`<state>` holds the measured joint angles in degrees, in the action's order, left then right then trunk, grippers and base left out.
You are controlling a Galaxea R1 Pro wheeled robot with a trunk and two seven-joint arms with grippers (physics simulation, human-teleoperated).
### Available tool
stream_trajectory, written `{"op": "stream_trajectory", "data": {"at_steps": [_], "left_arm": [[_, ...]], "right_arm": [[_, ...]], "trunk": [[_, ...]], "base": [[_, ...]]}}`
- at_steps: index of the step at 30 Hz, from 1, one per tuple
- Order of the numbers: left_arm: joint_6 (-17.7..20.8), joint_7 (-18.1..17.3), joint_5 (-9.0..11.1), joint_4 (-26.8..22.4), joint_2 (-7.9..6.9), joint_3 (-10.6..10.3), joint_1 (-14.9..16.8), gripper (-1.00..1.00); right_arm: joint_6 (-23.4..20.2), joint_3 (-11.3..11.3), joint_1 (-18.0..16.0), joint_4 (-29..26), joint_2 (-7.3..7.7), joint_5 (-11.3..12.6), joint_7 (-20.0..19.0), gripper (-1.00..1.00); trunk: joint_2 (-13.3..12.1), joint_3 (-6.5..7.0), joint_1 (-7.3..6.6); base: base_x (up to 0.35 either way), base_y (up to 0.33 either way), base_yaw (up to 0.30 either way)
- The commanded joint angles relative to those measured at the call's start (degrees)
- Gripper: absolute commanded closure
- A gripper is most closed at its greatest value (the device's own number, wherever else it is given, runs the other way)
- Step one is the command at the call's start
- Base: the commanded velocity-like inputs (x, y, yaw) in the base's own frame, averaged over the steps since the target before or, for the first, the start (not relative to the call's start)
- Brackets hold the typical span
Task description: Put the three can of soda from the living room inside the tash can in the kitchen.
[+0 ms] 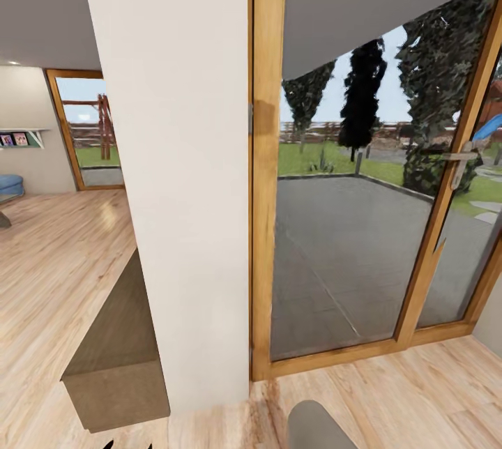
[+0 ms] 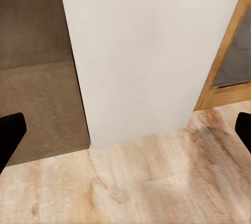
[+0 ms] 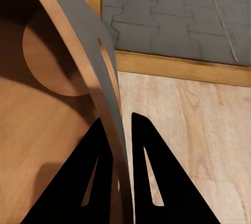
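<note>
The right pincer (image 3: 121, 145) is clenched on the rim of one trash can (image 3: 78, 41), one black finger (image 3: 78, 177) inside the brown wooden interior and the other finger outside against the grey wall. In the right wrist view the can's round brown bottom is visible and the can hangs above the light wood floor (image 3: 183, 130). A rounded grey shape (image 1: 317, 424) sits at the bottom edge of the head view; what it is cannot be told.

The left pincer (image 2: 125, 130) is released, its two black fingertips (image 2: 10, 132) spread wide apart with nothing between them, above the wood floor just before one white pillar (image 2: 141, 51).

In the head view that pillar (image 1: 178, 156) stands straight ahead and close. One low brown block (image 1: 118, 358) juts from its left side. To the left of the block, open wood floor runs back into the room. Just right of the pillar is one wood-framed glass door (image 1: 348, 226) with one metal handle (image 1: 460, 160); a narrow strip of floor lies before it.

Farther off on the left are one blue seat (image 1: 10, 184), one small wall shelf (image 1: 21, 137) holding two pictures, and a second wood-framed glass door (image 1: 87, 128). Outside are grey paving, grass, a fence and three dark trees (image 1: 362, 97).
</note>
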<state>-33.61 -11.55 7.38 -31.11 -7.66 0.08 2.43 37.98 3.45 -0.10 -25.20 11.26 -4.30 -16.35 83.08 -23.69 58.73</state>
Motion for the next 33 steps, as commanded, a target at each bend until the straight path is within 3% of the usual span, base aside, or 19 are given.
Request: {"op": "stream_trajectory", "data": {"at_steps": [1,23,33], "left_arm": [[-0.1,0.0,0.0,0.0,0.02,0.0,0.0,-1.00],[-0.4,0.0,-0.3,1.7,0.10,0.0,-0.1,-1.00],[-0.3,0.1,-0.3,1.7,0.19,0.0,-0.1,-1.00]], "right_arm": [[0.0,0.2,0.0,-0.1,-0.01,0.4,-0.4,1.00],[-0.4,0.2,0.0,-0.1,-0.22,0.5,0.5,1.00],[-0.5,0.2,0.0,-0.1,-0.51,0.5,0.7,1.00]], "trunk": [[0.0,0.01,0.00],[0.0,0.00,0.00],[0.0,-0.40,0.00]], "base": [[0.000,0.000,0.000],[-0.277,0.064,0.002],[-0.321,0.077,0.158]]}}
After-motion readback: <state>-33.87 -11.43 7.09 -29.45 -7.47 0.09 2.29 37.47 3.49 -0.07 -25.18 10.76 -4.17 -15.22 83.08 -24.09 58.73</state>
